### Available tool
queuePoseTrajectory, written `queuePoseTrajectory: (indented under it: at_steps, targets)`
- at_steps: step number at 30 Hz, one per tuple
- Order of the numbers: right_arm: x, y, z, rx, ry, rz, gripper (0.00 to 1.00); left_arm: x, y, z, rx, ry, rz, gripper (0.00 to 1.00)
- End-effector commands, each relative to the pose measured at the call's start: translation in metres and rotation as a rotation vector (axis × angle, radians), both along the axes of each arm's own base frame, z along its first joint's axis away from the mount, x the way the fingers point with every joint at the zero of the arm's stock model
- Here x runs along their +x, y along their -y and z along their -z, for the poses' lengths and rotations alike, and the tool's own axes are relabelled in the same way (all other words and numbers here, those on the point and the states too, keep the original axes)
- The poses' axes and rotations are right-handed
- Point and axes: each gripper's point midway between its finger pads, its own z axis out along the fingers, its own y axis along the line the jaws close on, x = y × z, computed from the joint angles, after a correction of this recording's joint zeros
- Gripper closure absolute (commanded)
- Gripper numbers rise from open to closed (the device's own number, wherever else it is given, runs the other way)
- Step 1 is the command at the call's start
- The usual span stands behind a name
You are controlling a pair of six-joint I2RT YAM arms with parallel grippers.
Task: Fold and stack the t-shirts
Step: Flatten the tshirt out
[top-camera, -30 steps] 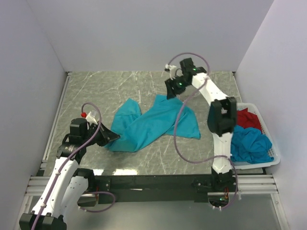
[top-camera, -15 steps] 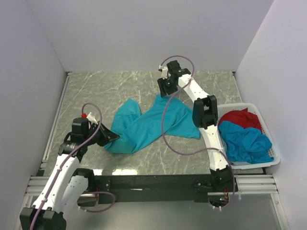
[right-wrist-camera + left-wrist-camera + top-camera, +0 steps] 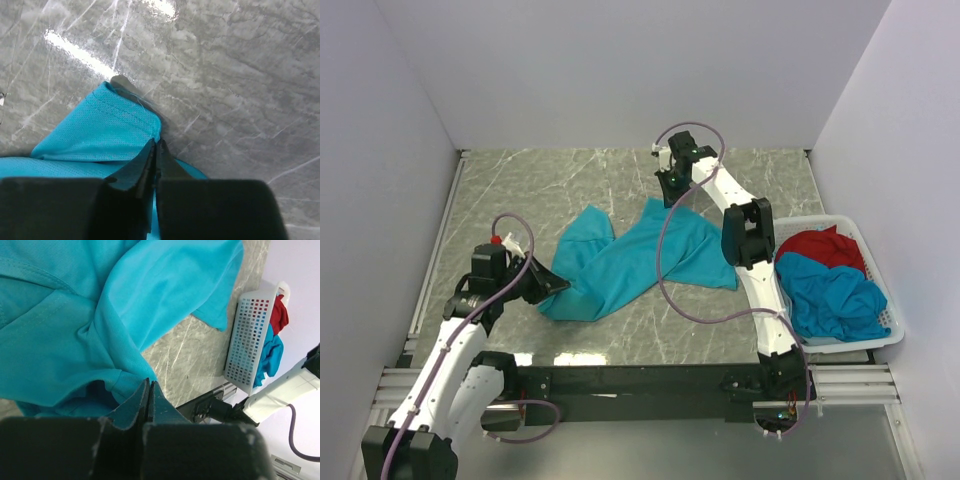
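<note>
Down on the marbled table (image 3: 520,190), a teal shirt (image 3: 640,255) lies spread and rumpled across the middle, stretched in a long diagonal from the near left to the far right. Its near-left end bunches into a tail; its far-right end rises to a small peak.

At that tail sits the left gripper (image 3: 552,286), raised well above the table. In the left wrist view its fingers (image 3: 142,402) are pressed flat together with teal cloth coming out from between their tips, so it is clenched on the shirt's edge. The fabric above it fans out in folds (one deep crease runs up from the pinch).

The right arm reaches well out over the table, and the right gripper (image 3: 670,196) points down at the shirt's far peak. The right wrist view shows its fingers (image 3: 150,160) closed against each other right at a hemmed corner of the teal cloth, which stands up just beyond the tips with double stitching visible. The cloth meets the tips, and the jaws look nipped on that corner, though how much fabric lies between them is hidden.

Over at the right edge of the table stands a white basket (image 3: 880,340) with slatted walls. Inside it lie a red shirt (image 3: 828,246) at the far end and a blue shirt (image 3: 830,295) nearer, both crumpled, the blue one touching the red. The basket is well apart from the left gripper and just beside the right arm's lower links.
</note>
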Motion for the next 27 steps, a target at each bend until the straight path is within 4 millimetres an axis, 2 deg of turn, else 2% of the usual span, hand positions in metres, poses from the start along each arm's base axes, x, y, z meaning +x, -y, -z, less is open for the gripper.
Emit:
queuePoseTrajectory:
  at_steps: [1,2,3,4,5,6,7,8,9,10,11,12,13,14,15,16,17,18,19,20,21,22,23,24,25,26,27]
  targets:
    - [-0.005,-0.001,-0.027,0.000,0.026,-0.019,0.99,0.015,-0.002,-0.021,0.020,0.094,-0.004,1.00]
    - [0.002,-0.001,-0.037,0.001,0.063,-0.015,1.00,0.019,-0.003,-0.029,0.028,0.117,-0.011,1.00]
    - [0.013,-0.001,-0.056,0.010,0.121,-0.012,1.00,0.026,-0.008,-0.031,0.053,0.131,-0.037,1.00]
    - [0.022,-0.001,-0.081,0.023,0.189,-0.009,1.00,0.032,-0.012,-0.035,0.078,0.154,-0.052,1.00]
    - [0.031,-0.001,-0.107,0.029,0.260,-0.002,1.00,0.042,-0.014,-0.052,0.091,0.201,-0.069,1.00]
    - [0.036,0.000,-0.127,0.030,0.315,-0.007,1.00,0.056,-0.020,-0.058,0.120,0.223,-0.105,1.00]
    - [0.039,0.002,-0.162,0.045,0.390,-0.006,1.00,0.065,-0.022,-0.068,0.139,0.258,-0.107,1.00]
    - [0.046,0.004,-0.190,0.051,0.470,0.006,1.00,0.083,-0.023,-0.089,0.150,0.296,-0.116,1.00]
    - [0.048,0.006,-0.211,0.057,0.523,0.016,1.00,0.094,-0.024,-0.102,0.163,0.321,-0.125,1.00]
    - [0.043,0.011,-0.254,0.080,0.611,0.025,1.00,0.107,-0.026,-0.117,0.183,0.363,-0.131,1.00]
    - [0.046,0.017,-0.283,0.103,0.683,0.041,1.00,0.122,-0.026,-0.158,0.181,0.449,-0.142,1.00]
    - [0.042,0.021,-0.310,0.143,0.731,0.047,1.00,0.139,-0.026,-0.164,0.189,0.447,-0.146,1.00]
    - [0.027,0.026,-0.356,0.208,0.801,0.064,1.00,0.150,-0.027,-0.183,0.195,0.494,-0.148,1.00]
    - [0.022,0.037,-0.386,0.249,0.859,0.080,1.00,0.158,-0.027,-0.231,0.186,0.589,-0.165,1.00]
    - [0.010,0.039,-0.410,0.304,0.888,0.076,1.00,0.171,-0.028,-0.242,0.190,0.598,-0.168,1.00]
    - [-0.015,0.049,-0.455,0.346,0.970,0.074,1.00,0.175,-0.028,-0.264,0.199,0.645,-0.166,1.00]
    - [-0.030,0.052,-0.479,0.376,1.016,0.060,1.00,0.171,-0.030,-0.312,0.192,0.730,-0.180,1.00]
    - [-0.041,0.064,-0.493,0.401,1.035,0.067,1.00,0.174,-0.029,-0.327,0.191,0.758,-0.177,1.00]
    - [-0.078,0.070,-0.529,0.446,1.101,0.033,1.00,0.169,-0.029,-0.346,0.192,0.805,-0.172,1.00]
    - [-0.089,0.073,-0.531,0.466,1.098,0.015,1.00,0.161,-0.028,-0.370,0.181,0.863,-0.167,1.00]
    - [-0.101,0.083,-0.536,0.479,1.102,0.013,1.00,0.146,-0.025,-0.383,0.167,0.908,-0.142,1.00]
    - [-0.135,0.089,-0.554,0.494,1.143,-0.016,1.00,0.138,-0.023,-0.388,0.164,0.936,-0.129,1.00]
    - [-0.142,0.081,-0.528,0.513,1.067,-0.074,1.00,0.136,-0.020,-0.370,0.157,0.907,-0.105,1.00]
    - [-0.152,0.081,-0.518,0.512,1.043,-0.103,1.00,0.113,-0.016,-0.374,0.137,0.947,-0.075,1.00]
    - [-0.181,0.083,-0.518,0.481,1.078,-0.162,1.00,0.105,-0.013,-0.363,0.124,0.936,-0.052,1.00]
    - [-0.179,0.080,-0.468,0.471,0.967,-0.176,1.00,0.107,-0.010,-0.316,0.122,0.842,-0.027,1.00]
    - [-0.187,0.080,-0.447,0.442,0.951,-0.216,1.00,0.084,-0.006,-0.310,0.098,0.858,0.008,1.00]
